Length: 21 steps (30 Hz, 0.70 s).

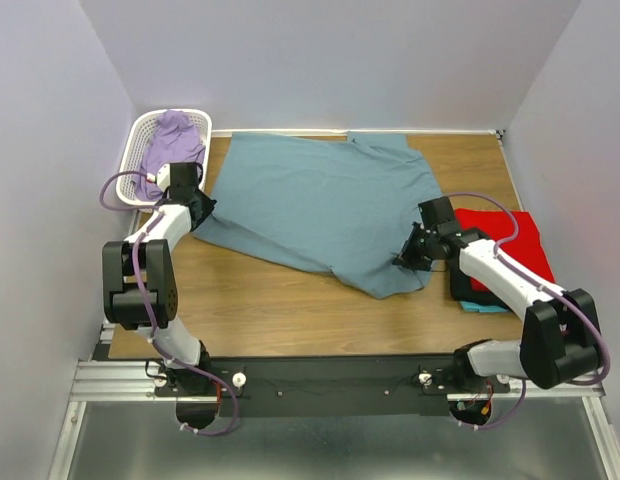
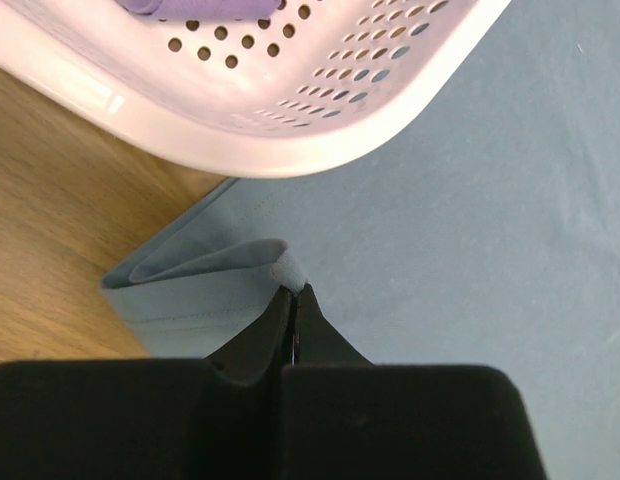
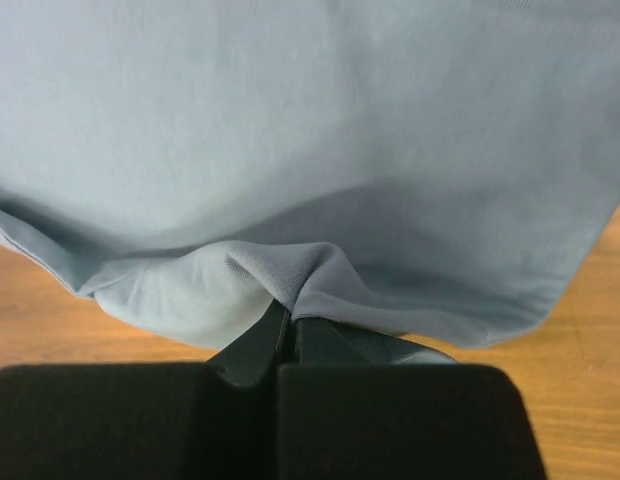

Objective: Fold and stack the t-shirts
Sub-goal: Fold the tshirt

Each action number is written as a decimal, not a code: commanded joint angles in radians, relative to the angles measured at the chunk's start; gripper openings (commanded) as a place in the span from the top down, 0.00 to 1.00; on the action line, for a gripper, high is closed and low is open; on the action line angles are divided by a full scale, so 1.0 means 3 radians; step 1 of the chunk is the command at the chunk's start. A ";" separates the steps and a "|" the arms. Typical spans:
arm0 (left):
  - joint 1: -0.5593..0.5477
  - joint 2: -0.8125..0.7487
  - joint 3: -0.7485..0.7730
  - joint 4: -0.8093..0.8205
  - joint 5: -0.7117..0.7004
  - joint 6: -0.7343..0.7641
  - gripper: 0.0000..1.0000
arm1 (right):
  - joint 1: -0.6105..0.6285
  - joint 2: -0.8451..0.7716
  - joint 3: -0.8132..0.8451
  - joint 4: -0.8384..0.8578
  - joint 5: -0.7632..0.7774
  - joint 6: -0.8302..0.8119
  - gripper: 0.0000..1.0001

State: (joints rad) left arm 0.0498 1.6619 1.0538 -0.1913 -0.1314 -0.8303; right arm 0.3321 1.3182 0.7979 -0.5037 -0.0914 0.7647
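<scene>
A dusty blue-grey t-shirt (image 1: 320,205) lies spread across the middle of the wooden table. My left gripper (image 1: 202,208) is shut on its left edge, where the cloth (image 2: 220,285) folds over at the fingertips (image 2: 293,293). My right gripper (image 1: 405,255) is shut on a pinch of the shirt's front edge, near its right corner (image 3: 290,270); the fabric bunches over the black fingers. A folded red t-shirt (image 1: 505,240) lies at the right on top of a turquoise one (image 1: 482,306), of which only a strip shows.
A white lattice basket (image 1: 140,135) holding a purple cloth (image 1: 175,140) stands at the back left, close above my left gripper (image 2: 293,295) and over the shirt's edge. Walls close in the table on three sides. Bare wood (image 1: 290,310) lies in front of the shirt.
</scene>
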 commanded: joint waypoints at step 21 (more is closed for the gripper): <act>0.0085 0.0264 0.0368 -0.0119 -0.0216 -0.0070 1.00 | -0.0437 0.0458 0.0413 0.0263 -0.0283 -0.0233 0.99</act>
State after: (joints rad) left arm 0.0624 1.7226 1.1389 -0.2264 -0.1631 -0.8429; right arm 0.2169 1.4384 0.8886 -0.4419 -0.1509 0.7162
